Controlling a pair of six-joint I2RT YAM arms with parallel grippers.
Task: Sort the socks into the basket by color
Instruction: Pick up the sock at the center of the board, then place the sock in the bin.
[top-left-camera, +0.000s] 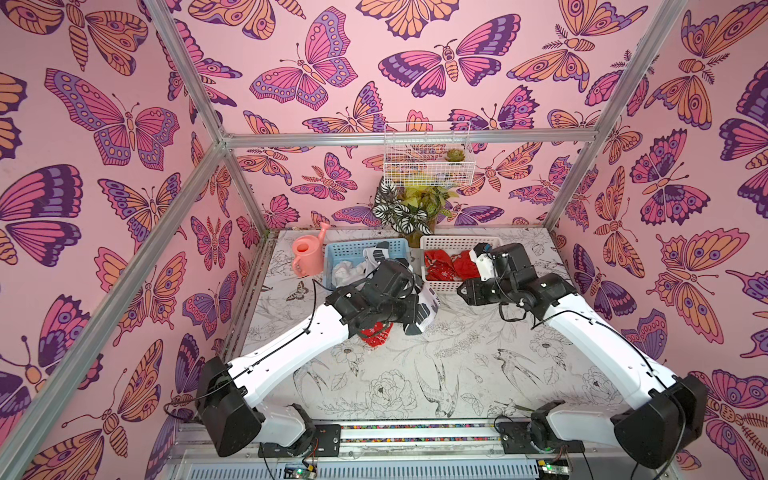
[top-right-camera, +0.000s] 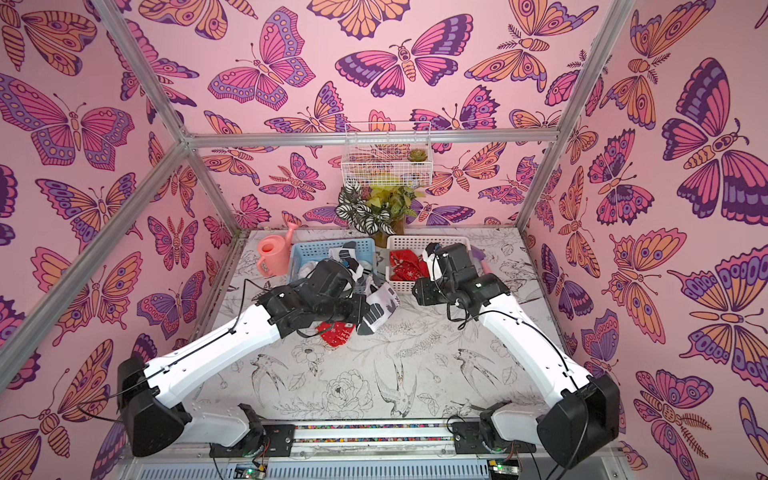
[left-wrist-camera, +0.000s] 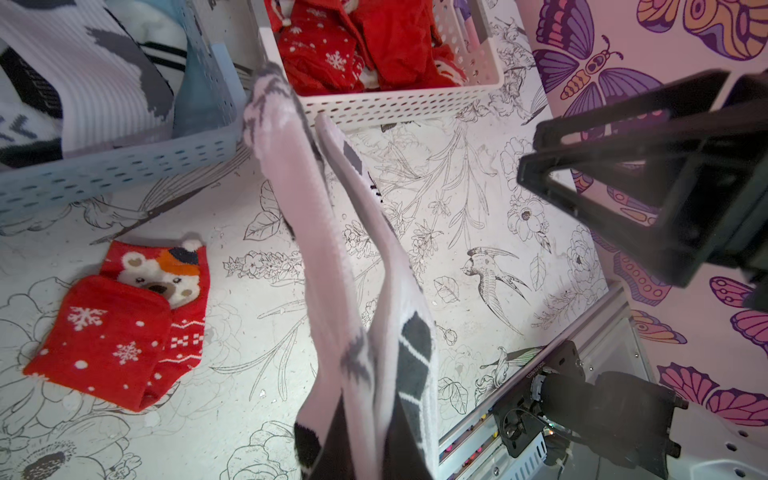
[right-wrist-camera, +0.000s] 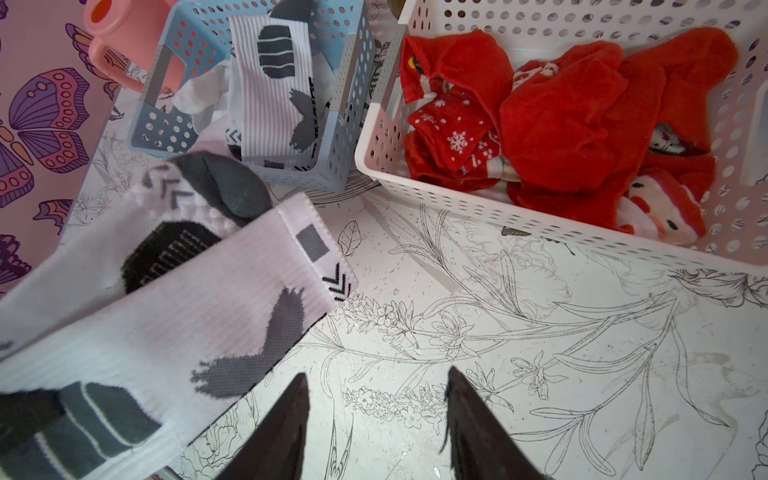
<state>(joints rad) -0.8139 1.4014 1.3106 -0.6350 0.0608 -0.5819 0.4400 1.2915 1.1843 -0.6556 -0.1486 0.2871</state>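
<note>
Pink watering can (top-left-camera: 307, 254) beside blue basket (top-left-camera: 353, 248); leafy plant (top-left-camera: 409, 208) behind.

— Can you see the hold of your left gripper (left-wrist-camera: 365, 467)?
— No. The white socks (left-wrist-camera: 316, 257) bury my jaws, and my left arm (top-left-camera: 291, 345) covers part of the red bear sock (top-left-camera: 376, 336) (top-right-camera: 337, 335) in both top views.
— Right gripper (right-wrist-camera: 376, 415)?
— Yes, it's empty.
</note>
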